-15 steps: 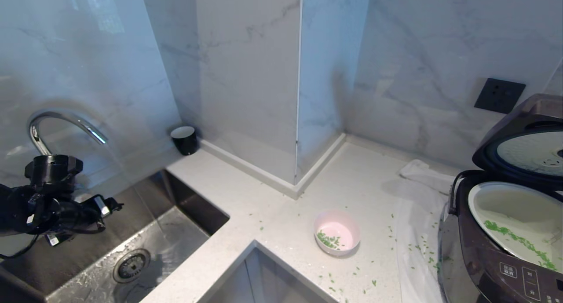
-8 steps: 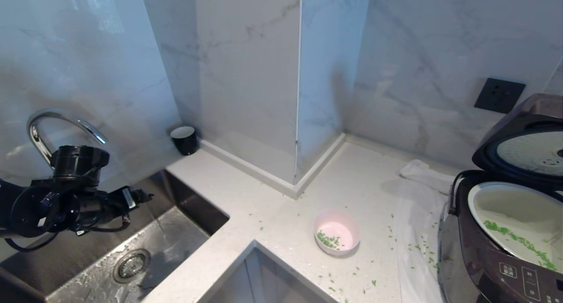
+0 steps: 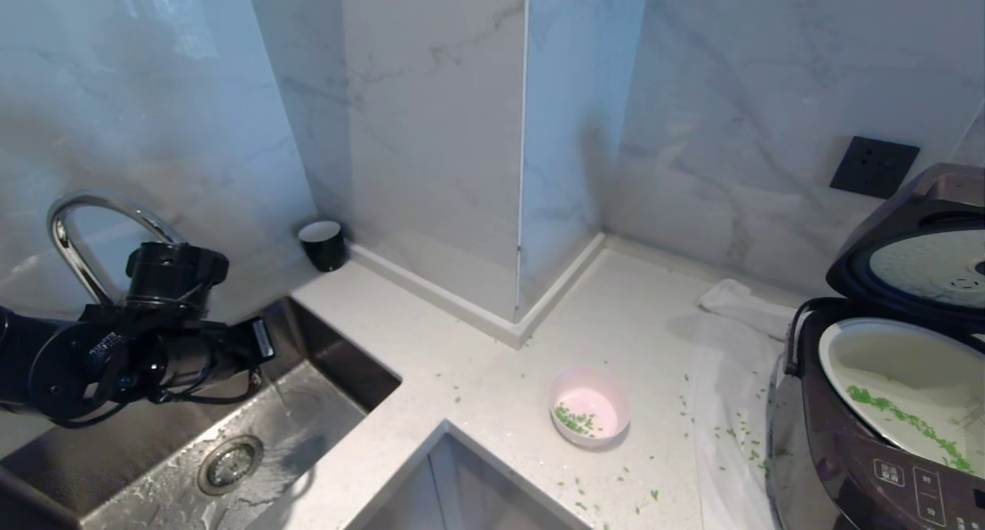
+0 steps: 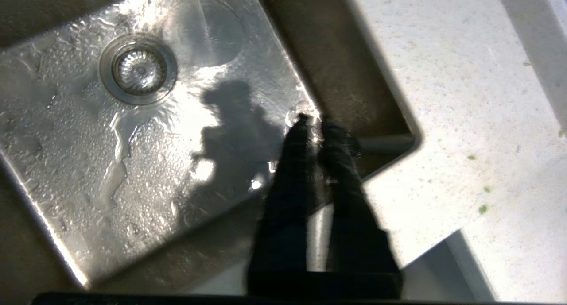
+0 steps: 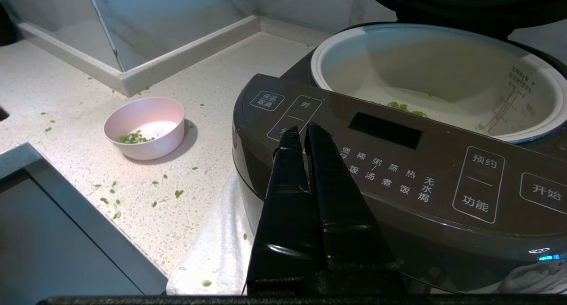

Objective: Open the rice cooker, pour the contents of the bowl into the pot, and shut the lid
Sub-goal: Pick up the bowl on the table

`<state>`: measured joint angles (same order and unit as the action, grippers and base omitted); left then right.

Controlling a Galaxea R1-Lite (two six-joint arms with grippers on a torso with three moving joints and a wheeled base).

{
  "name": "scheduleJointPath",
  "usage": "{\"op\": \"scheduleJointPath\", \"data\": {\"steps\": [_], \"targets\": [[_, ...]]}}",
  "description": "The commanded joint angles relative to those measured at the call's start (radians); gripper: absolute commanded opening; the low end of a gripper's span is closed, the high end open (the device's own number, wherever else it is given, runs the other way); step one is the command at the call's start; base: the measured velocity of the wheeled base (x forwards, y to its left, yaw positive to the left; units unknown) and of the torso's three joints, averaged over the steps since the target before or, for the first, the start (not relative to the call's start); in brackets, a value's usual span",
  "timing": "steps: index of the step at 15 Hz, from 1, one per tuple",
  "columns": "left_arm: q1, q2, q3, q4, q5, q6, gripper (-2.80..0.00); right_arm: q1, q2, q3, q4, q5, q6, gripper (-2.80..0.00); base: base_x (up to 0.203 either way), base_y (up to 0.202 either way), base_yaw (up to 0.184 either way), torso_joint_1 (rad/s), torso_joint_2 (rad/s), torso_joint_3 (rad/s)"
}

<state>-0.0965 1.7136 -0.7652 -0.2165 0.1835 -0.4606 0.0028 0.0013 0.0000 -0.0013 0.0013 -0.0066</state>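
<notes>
I have the left gripper (image 3: 262,344) hanging over the sink (image 3: 138,453), its fingers pressed together on nothing, well apart from everything the task cares about. The bowl (image 3: 589,407) sits on the counter (image 3: 500,391) near its front edge, just right of the notch where the edge steps back beside the sink, so it lies off toward the cooker side of my left claw with the sink's corner between them. A small heap of green bits (image 3: 573,421) lies in the bowl, and more are scattered over the counter and the white cloth (image 3: 731,438) under the rice cooker (image 3: 839,468). I judge the bowl light, stiff and smooth, likely to slide or tip if pinched carelessly; the rim is the place to take it, one finger inside and one outside, on the side away from the heap. The rice cooker stands at the counter's right end, its lid (image 3: 916,245) raised, and the pot (image 3: 908,391) inside already holds a streak of green. The right gripper (image 5: 303,129) is clenched empty too, hovering just in front of the cooker's control panel (image 5: 398,163), nearer the bowl than the left one.
</notes>
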Motion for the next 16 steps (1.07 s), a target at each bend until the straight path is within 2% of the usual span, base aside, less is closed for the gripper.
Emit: {"op": "scheduleJointPath", "data": {"steps": [1,5,9,13,16], "targets": [[-0.034,0.004,-0.011,-0.001,0.002,-0.004,-2.8,0.0,0.0,0.0,0.0,0.0,0.0,-2.8,0.0,0.0,0.0,0.0,0.0,0.0],[-0.068,0.016,-0.03,-0.001,0.002,-0.003,-2.8,0.0,0.0,0.0,0.0,0.0,-0.001,-2.8,0.0,0.0,0.0,0.0,0.0,0.0],[-0.165,0.017,-0.054,0.006,0.004,-0.006,-2.8,0.0,0.0,0.0,0.0,0.0,-0.001,-2.8,0.0,0.0,0.0,0.0,0.0,0.0],[-0.254,0.052,-0.174,0.1,0.004,-0.043,-2.8,0.0,0.0,0.0,0.0,0.0,-0.001,-2.8,0.0,0.0,0.0,0.0,0.0,0.0],[-0.328,0.105,-0.244,0.113,0.005,-0.063,-2.8,0.0,0.0,0.0,0.0,0.0,0.0,-2.8,0.0,0.0,0.0,0.0,0.0,0.0]]}}
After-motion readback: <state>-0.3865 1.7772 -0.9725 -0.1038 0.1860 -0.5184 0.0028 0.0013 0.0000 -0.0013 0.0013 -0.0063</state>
